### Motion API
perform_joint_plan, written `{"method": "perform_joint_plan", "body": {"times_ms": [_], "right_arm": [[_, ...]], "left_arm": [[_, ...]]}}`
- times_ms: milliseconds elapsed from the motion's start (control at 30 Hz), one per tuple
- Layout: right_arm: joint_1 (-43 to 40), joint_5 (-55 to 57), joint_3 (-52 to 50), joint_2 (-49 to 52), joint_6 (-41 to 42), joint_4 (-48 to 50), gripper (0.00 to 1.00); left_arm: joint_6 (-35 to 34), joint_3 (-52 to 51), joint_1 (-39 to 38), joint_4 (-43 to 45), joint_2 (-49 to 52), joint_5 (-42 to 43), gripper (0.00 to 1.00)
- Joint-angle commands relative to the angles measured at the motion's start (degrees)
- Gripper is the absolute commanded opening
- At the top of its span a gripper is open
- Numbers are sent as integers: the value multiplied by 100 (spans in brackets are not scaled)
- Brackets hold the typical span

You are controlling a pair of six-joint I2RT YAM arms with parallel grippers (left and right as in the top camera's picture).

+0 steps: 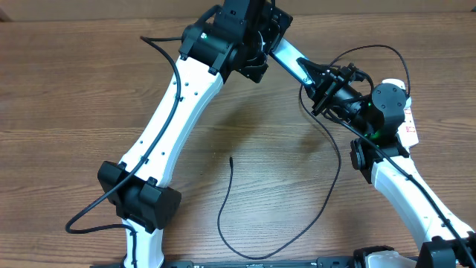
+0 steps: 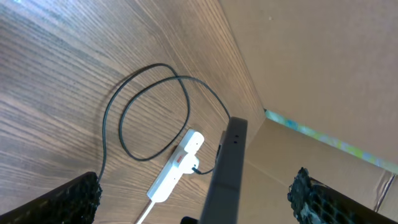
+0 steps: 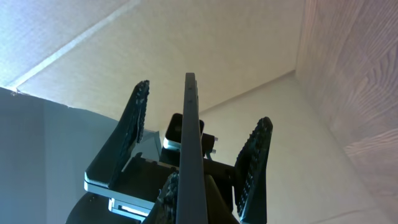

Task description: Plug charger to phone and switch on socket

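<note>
The phone (image 1: 294, 62) hangs in the air over the far side of the table (image 1: 74, 89); the right gripper (image 1: 314, 78) is clamped tight on one end of it; the other end pokes between the wide-spread fingers (image 2: 74, 199) of the left gripper (image 1: 262, 58), which touch nothing.

The likeliest mishap is a drop; if the right gripper lets go before the left one closes, nothing bears the phone; a slim slab held by one end can also twist in the pads. The charger (image 1: 230, 175) lies slack on the table, its free tip well apart from the phone; part of it runs close by the right arm, so a swing of that arm could drag it, or tug the plug that seems to sit in the socket (image 2: 177, 165).

The phone is held roughly flat; its long axis runs diagonally in the overhead view, from the left gripper at far centre toward the right gripper; which end carries the port I cannot tell.
</note>
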Motion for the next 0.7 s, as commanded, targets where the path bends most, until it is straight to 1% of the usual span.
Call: {"method": "perform_joint_plan", "body": {"times_ms": [0,167,367,400,433,467,533,567,667], "right_arm": [[15,146,127,-50,793,118,4],[15,140,127,-50,793,120,4],[15,120,127,-50,793,140,4],[15,109,127,-50,793,138,4],[15,98,127,-50,793,138,4],[15,96,127,-50,793,138,4],[15,96,127,-50,793,138,4],[15,96,127,-50,793,138,4],[15,96,127,-50,793,138,4]], "left_arm": [[302,7,31,55,-20,79,100],[302,7,31,52,-20,76,100],[275,7,24,37,-20,66,97],[280,7,24,35,-20,68,95],[280,7,24,33,-20,66,90],[278,7,24,33,-20,63,80],[275,7,26,35,-20,63,53],[273,7,26,37,-20,66,50],[275,7,26,33,-20,63,51]]}}
